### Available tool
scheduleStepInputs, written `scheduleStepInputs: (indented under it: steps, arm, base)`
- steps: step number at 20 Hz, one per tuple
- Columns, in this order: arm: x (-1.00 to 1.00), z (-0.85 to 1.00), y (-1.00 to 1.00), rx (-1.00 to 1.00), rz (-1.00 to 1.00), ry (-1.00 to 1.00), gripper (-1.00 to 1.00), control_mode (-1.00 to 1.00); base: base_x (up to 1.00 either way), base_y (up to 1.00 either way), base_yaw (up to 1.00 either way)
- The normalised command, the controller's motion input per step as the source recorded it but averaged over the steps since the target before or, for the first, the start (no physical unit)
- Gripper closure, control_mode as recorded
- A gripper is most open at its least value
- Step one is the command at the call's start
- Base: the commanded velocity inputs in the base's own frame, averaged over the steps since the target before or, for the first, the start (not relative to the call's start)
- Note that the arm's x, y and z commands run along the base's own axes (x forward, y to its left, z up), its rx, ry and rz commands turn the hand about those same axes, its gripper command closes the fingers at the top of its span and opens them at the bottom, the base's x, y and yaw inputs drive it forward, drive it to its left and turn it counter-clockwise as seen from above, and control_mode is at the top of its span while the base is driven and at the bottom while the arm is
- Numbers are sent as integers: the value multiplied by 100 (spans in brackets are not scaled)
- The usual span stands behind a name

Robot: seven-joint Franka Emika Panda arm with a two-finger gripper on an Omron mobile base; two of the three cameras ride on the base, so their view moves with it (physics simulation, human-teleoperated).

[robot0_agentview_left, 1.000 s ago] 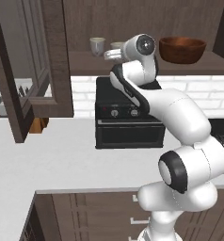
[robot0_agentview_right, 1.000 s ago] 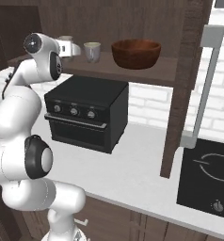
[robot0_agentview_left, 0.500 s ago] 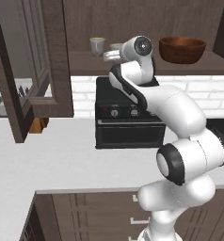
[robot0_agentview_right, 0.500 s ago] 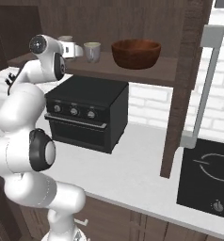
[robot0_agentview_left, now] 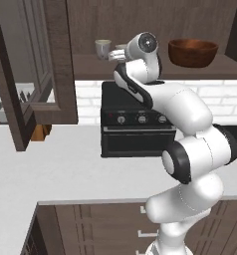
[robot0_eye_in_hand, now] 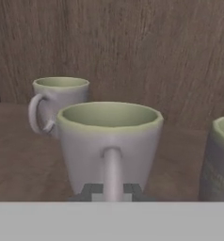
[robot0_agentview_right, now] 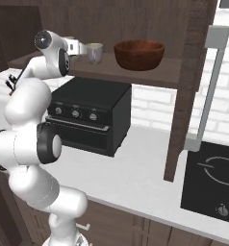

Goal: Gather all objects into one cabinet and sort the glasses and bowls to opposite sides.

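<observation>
The hand (robot0_eye_in_hand: 112, 190) sits at the nearest cup (robot0_eye_in_hand: 109, 143) on the cabinet shelf (robot0_eye_in_hand: 20, 155); whether it grips, I cannot tell. Likely light, rigid, glazed-slippery; take its handle.

base views flank arm, share shelf (robot0_agentview_left: 90, 67) | hand view close

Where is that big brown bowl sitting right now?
The bowl sits on the cabinet shelf, above the black oven and toward the shelf's right end, with a cream cup to its left.
</observation>
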Motion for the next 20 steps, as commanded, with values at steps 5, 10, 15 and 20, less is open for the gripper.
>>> scheduleStepInputs:
  steps: [5, 10, 15, 20]
  arm:
    - [3, -2, 1, 0, 0, 0, -100, -100]
    - [-2, 0, 0, 0, 0, 0, -100, -100]
    - [-29, 0, -6, 0, 0, -2, -100, -100]
    - [-59, 1, -13, 1, 0, -11, -100, -100]
  base:
    - [0, 0, 0]
    - [0, 0, 0]
    - [0, 0, 0]
    - [0, 0, 0]
